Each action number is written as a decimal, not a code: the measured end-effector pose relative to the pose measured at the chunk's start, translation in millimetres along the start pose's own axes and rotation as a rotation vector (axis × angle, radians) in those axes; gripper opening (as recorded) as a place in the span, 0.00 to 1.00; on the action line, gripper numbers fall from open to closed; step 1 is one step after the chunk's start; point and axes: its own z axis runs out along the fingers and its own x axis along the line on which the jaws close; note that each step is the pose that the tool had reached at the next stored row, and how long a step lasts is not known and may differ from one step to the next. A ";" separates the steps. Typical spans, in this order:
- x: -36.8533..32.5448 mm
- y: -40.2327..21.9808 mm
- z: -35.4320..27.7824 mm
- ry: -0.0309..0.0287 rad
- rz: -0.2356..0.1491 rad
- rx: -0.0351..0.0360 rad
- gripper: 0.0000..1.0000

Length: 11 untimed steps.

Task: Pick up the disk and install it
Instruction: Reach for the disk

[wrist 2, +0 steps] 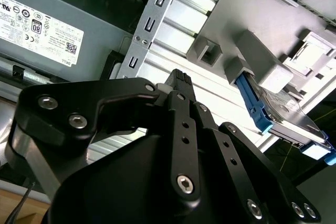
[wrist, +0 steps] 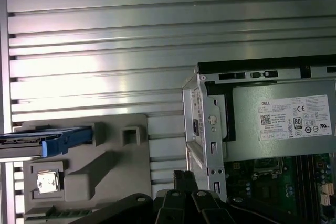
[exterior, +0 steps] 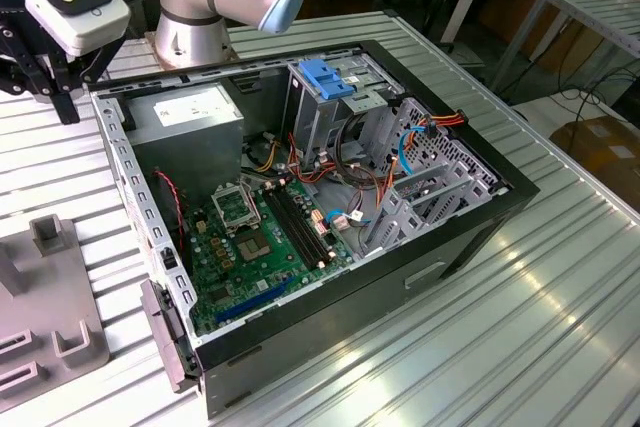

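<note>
The disk [wrist 2: 286, 113] stands on edge in a slot of a grey fixture plate [wrist 2: 252, 14]. It is black and silver with blue rails along its sides. The first wrist view shows the disk [wrist: 44, 142] edge-on on the same fixture plate [wrist: 105, 166]. My gripper [wrist 2: 177, 80] hangs over the ribbed table between the computer case and the fixture, well short of the disk. Its black fingertips [wrist: 184, 178] meet with nothing between them. In the exterior view the gripper [exterior: 52, 82] is at the far left, above the case's corner.
The open computer case [exterior: 480, 217] lies on the ribbed metal table [exterior: 540, 337], showing a green motherboard [exterior: 255, 237]. A grey power-supply box [exterior: 190, 112] with a white label sits in its corner. A blue latch [exterior: 325, 77] tops the grey drive cage [exterior: 330, 112].
</note>
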 end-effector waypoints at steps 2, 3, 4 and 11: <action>1.6 -0.1 0.0 0.0000 0.000 0.0000 0.10; 2.3 -0.2 0.0 0.0000 0.000 0.0000 0.10; 3.1 -0.2 0.0 0.0001 0.000 0.0000 0.10; 9.7 -0.7 -0.1 0.0001 0.000 0.0001 0.10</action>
